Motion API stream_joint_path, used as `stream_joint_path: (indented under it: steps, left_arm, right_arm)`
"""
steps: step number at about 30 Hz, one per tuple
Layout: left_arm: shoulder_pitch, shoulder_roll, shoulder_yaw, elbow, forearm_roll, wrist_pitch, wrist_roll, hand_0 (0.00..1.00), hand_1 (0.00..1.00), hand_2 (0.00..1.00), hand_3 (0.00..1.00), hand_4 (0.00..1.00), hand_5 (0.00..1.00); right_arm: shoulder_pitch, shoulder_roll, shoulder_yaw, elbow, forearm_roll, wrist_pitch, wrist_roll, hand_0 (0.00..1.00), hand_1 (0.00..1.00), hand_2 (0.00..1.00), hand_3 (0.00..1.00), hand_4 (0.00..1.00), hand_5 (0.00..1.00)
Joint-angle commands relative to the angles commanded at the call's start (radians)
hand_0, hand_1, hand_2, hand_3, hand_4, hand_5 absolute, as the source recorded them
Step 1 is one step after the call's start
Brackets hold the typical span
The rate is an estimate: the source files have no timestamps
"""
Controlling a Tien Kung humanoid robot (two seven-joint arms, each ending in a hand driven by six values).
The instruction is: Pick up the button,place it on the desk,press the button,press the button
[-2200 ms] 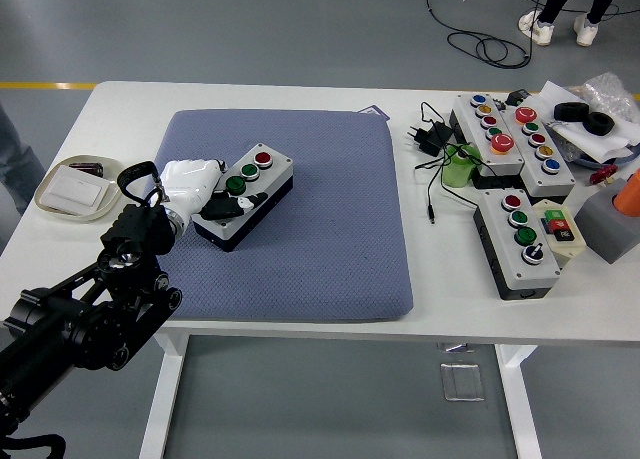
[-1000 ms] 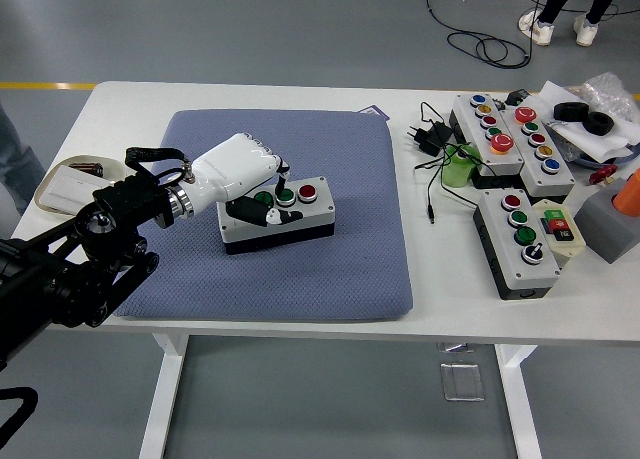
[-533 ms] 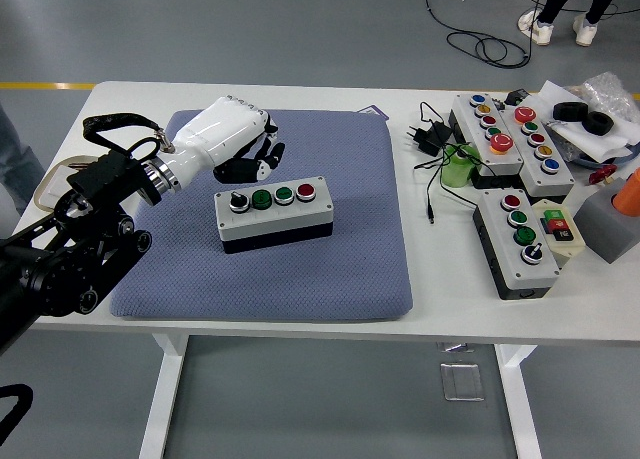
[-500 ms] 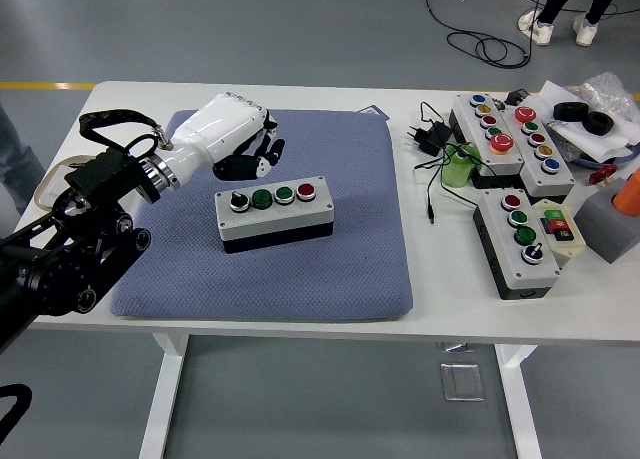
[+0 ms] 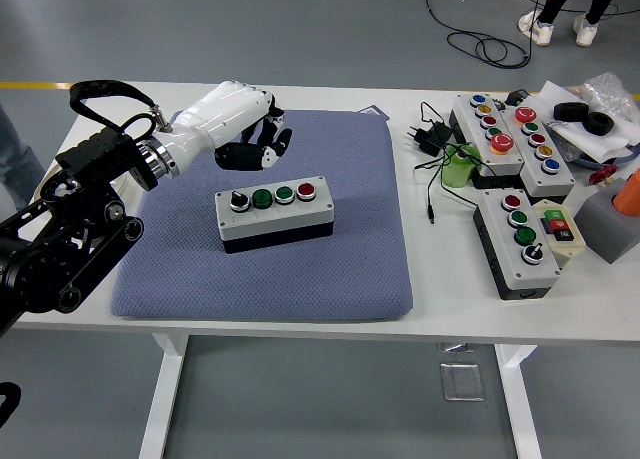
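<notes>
Currently: button box (image 5: 274, 214) lies flat on the blue mat (image 5: 340, 259), buttons up, ready for pressing. Left hand (image 5: 245, 134) hovers just behind the box, fingers loosely curled, holding nothing.

Thing: button box (image 5: 274, 214), a long rectangular control station with a light grey top plate and a black lower body.
Controls: four in one row along the top; from left to right a black rotary knob, two green push buttons, one red push button.
Pose: flat on its base, control face up, long side running roughly left to right, its right end turned slightly toward the far side.
Place: on the blue-grey padded mat (image 5: 330, 259), about the mat's middle and a little to the left.
Contact: nothing touches it; it stands free on the mat.
</notes>
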Motion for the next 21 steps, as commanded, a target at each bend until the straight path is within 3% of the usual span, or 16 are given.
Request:
stream_joint_path:
  steps: [4,5,10,11,16,17,18,21]
  left_arm:
    - [0.003,0.003,-0.001,-0.002,-0.012,-0.047,0.007,0.445,0.466,0.65,0.934,0.784,0.342]
    - [0.003,0.003,-0.001,-0.003,-0.013,-0.051,0.007,0.526,0.641,0.81,0.969,0.942,0.62]
    - [0.013,0.008,-0.002,-0.015,-0.041,-0.104,0.014,0.526,0.641,0.81,0.969,0.942,0.62]
    - [0.014,0.008,-0.002,-0.017,-0.046,-0.113,0.018,0.75,0.817,0.948,0.998,0.998,0.877]
    - [0.016,0.01,-0.003,-0.02,-0.079,-0.141,0.039,0.75,0.817,0.948,0.998,0.998,0.877]
    - [0.017,0.012,-0.005,-0.023,-0.086,-0.154,0.044,0.787,0.862,0.981,0.998,0.994,0.973]
    - [0.017,0.013,-0.007,-0.026,-0.086,-0.163,0.047,0.787,0.862,0.981,0.998,0.994,0.973]
    - [0.016,0.023,-0.018,-0.052,-0.04,-0.242,0.072,0.787,0.862,0.981,0.998,0.994,0.973]
  right_arm:
    - [-0.001,0.0,0.0,0.0,0.001,0.0,0.0,0.657,0.641,0.669,0.582,0.381,0.237]
    - [-0.001,0.0,0.0,0.0,0.001,0.0,0.0,0.657,0.641,0.668,0.582,0.38,0.237]
    - [-0.003,0.0,0.002,0.0,-0.001,0.0,0.0,0.657,0.641,0.668,0.582,0.38,0.237]
    - [-0.003,0.0,0.002,0.0,-0.001,0.0,-0.001,0.657,0.641,0.669,0.582,0.38,0.236]
    - [-0.007,0.0,0.004,0.0,-0.004,0.0,-0.001,0.657,0.641,0.669,0.582,0.38,0.236]
    - [-0.007,0.0,0.004,0.0,-0.004,0.0,-0.001,0.659,0.641,0.669,0.582,0.379,0.236]
    - [-0.007,0.0,0.004,0.0,-0.004,0.0,-0.001,0.659,0.641,0.669,0.582,0.379,0.236]
    - [-0.009,0.0,0.004,0.0,-0.002,-0.001,-0.001,0.659,0.641,0.669,0.582,0.379,0.236]
